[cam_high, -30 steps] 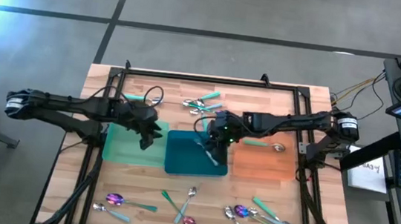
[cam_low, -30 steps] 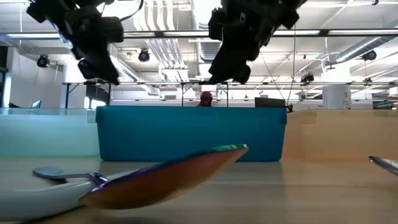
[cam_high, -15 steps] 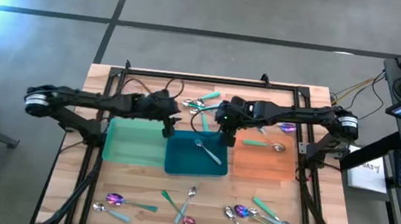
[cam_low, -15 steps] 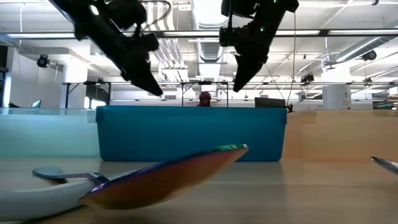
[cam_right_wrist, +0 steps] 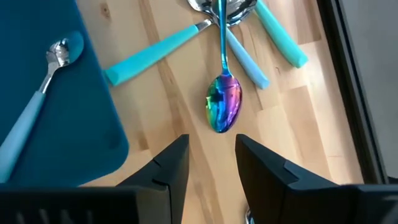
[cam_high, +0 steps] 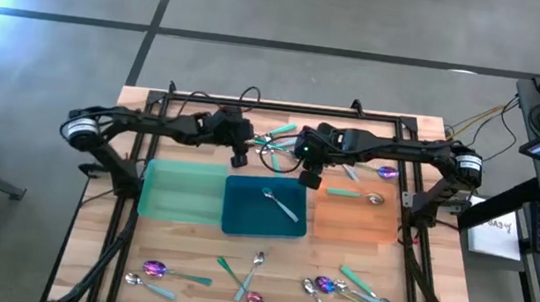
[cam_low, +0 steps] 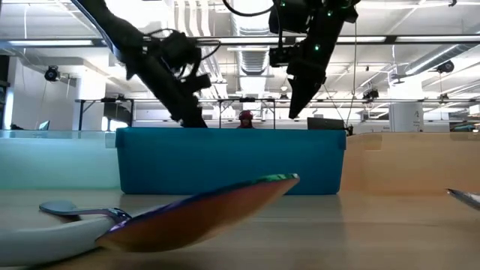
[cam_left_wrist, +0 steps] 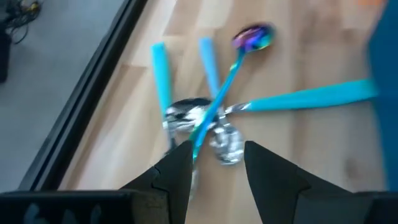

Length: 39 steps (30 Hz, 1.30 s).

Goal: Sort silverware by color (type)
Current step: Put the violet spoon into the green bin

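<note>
Writing: a white sheet [cam_high: 495, 235] lies off the table's right edge; its print is too small to read.
Green tray [cam_high: 181, 191]: leftmost of three trays in a row; appears to hold nothing, though the overhead view is coarse.
Teal tray [cam_high: 244, 209]: middle tray, holding one teal-handled spoon [cam_high: 281, 205] laid diagonally; the same spoon [cam_right_wrist: 34, 106] shows in the right wrist view.
Orange tray [cam_high: 353, 223]: rightmost, holding a teal-handled silver spoon [cam_high: 375, 198] near its far edge.
Far pile [cam_high: 271, 141]: unsorted spoons crossed on bare wood behind the teal tray; teal handles, silver bowls and one iridescent spoon [cam_right_wrist: 224, 93] on top.
Near side: scattered spoons on the wood, including an iridescent spoon at left [cam_high: 156, 269] and a cluster at right [cam_high: 356, 293].
Left gripper [cam_high: 240, 154]: just left of the far pile, above the wood; fingers [cam_left_wrist: 177, 174] spread, nothing between them.
Right gripper [cam_high: 310, 173]: just right of the pile, near the teal tray's far corner; fingers [cam_right_wrist: 171, 165] apart, holding nothing.
Background: a person [cam_low: 247, 118] stands far behind the table.
</note>
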Available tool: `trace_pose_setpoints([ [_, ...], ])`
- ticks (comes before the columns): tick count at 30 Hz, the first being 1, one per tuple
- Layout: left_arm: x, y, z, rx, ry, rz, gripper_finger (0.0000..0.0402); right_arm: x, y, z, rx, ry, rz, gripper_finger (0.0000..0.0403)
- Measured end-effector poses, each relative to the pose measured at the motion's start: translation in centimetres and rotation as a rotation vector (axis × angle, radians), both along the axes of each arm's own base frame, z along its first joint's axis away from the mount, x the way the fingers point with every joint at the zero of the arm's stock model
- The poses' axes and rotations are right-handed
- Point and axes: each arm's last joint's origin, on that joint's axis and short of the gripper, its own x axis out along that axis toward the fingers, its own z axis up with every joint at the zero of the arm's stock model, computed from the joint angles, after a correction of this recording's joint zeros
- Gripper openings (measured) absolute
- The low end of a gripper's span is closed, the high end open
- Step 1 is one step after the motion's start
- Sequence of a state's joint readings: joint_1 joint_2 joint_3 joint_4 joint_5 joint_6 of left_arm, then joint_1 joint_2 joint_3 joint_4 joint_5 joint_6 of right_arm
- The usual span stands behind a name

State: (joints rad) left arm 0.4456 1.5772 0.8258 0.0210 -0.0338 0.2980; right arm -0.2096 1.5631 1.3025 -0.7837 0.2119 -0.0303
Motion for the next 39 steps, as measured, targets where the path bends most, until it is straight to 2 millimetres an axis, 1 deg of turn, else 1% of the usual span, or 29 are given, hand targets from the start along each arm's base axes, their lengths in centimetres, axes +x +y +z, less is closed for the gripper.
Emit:
trace_pose_setpoints([
  [7, 0.7, 1.7, -2.7, 0.008, 0.010, 0.012, 0.0130, 0.1, 0.0, 0.0, -0.010, -0.006, 0.017, 0.0116],
  [10, 1.3, 2.3, -3.4, -0.007, 0.018, 0.010, 0.0130, 0.1, 0.0, 0.0, -0.014, -0.004, 0.026, 0.0116],
  [14, 2.4, 2.9, -3.6, 0.001, 0.025, 0.000, 0.0130, 0.1, 0.0, 0.0, -0.019, -0.001, 0.037, 0.0112],
  [16, 2.9, 3.2, -3.7, -0.005, 0.060, -0.010, 0.0130, 0.1, 0.0, 0.0, -0.021, 0.001, 0.042, 0.0111],
  [19, 3.4, 3.5, -3.9, -0.029, 0.116, -0.017, 0.0130, 0.1, 0.0, 0.0, -0.021, 0.002, 0.044, 0.0112],
  [22, 3.6, 3.6, -3.9, -0.053, 0.115, -0.043, 0.0130, 0.1, 0.0, 0.0, -0.023, 0.005, 0.049, 0.0110],
  [30, 3.5, 3.9, -3.9, -0.038, 0.120, -0.073, 0.0130, 0.2, -0.1, 0.1, -0.029, -0.001, 0.058, 0.0109],
  [34, 3.1, 4.7, -4.5, -0.050, 0.138, -0.051, 0.0130, 0.3, -0.1, 0.2, -0.034, -0.019, 0.058, 0.0107],
  [39, 2.7, 5.4, -4.6, -0.072, 0.124, -0.043, 0.0130, 0.3, -0.1, 0.2, -0.032, -0.021, 0.054, 0.0101],
])
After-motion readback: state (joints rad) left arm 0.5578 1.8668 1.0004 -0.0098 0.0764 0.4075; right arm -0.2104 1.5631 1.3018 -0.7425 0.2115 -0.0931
